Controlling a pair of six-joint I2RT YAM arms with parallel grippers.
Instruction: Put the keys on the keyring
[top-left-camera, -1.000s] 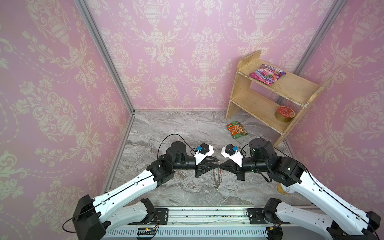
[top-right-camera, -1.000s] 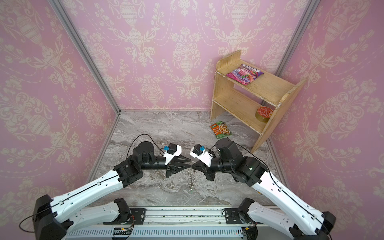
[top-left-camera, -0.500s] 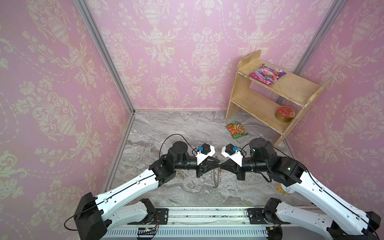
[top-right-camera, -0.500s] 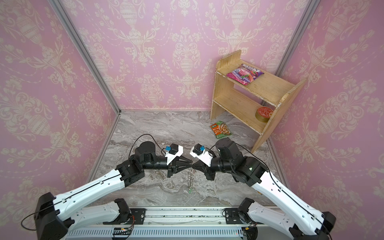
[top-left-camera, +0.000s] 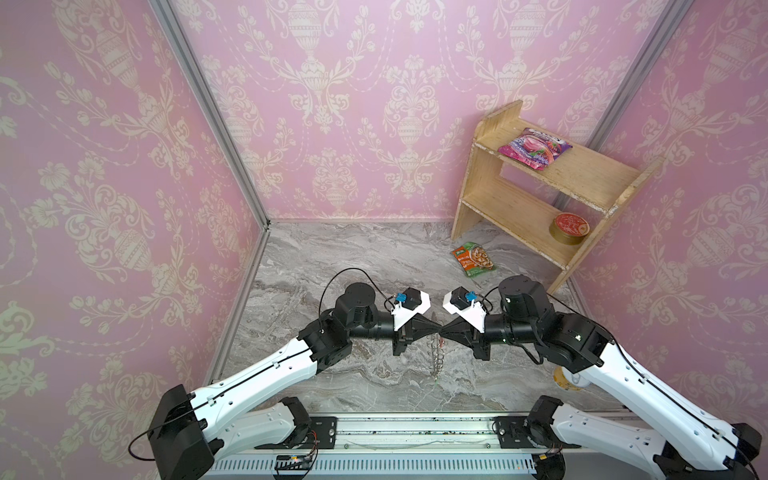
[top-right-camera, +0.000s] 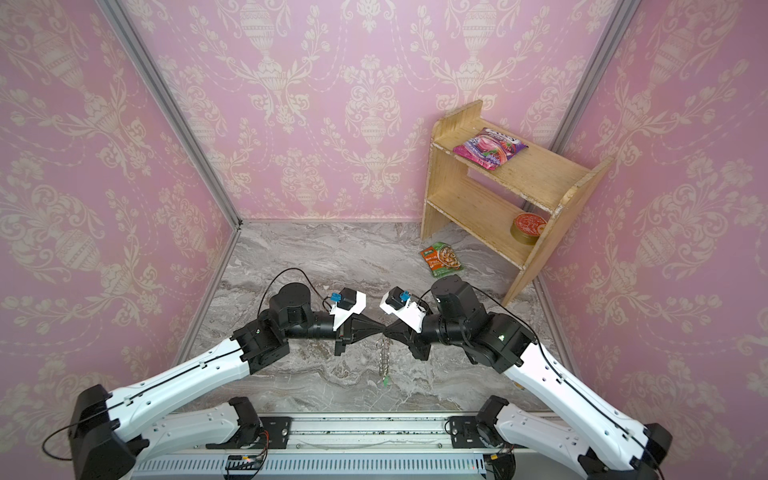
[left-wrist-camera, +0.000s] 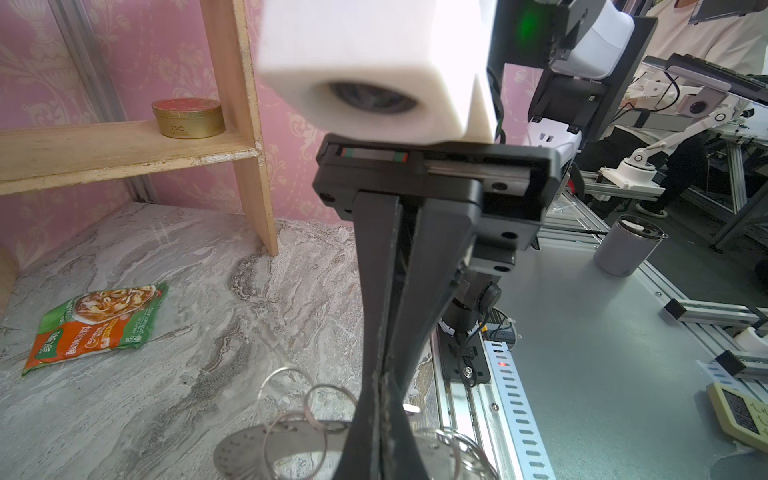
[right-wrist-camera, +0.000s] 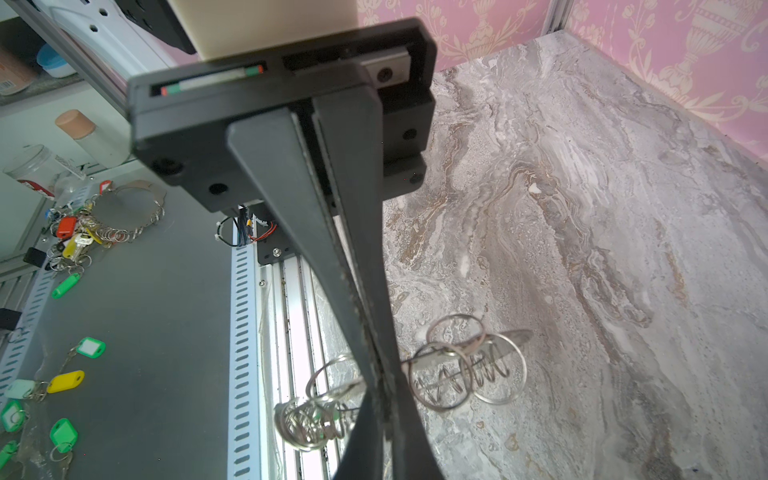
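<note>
Left wrist view's edge across the keyring (left-wrist-camera: 245, 451); keys (top-right-camera: 385, 379) too small to make out in both top views.

Marble tabletop (top-left-camera: 353, 257): food packet (top-left-camera: 473, 259), wooden shelf (top-left-camera: 507, 210)

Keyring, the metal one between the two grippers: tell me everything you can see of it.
The keyring is a flat grey metal disc with a wide central hole, small dots on its face, and many thin wire loops around its rim. It hangs edge-on, pinched where the tips of the left gripper and the right gripper meet, over the marble table. A small green tag dangles at its lower end.
</note>
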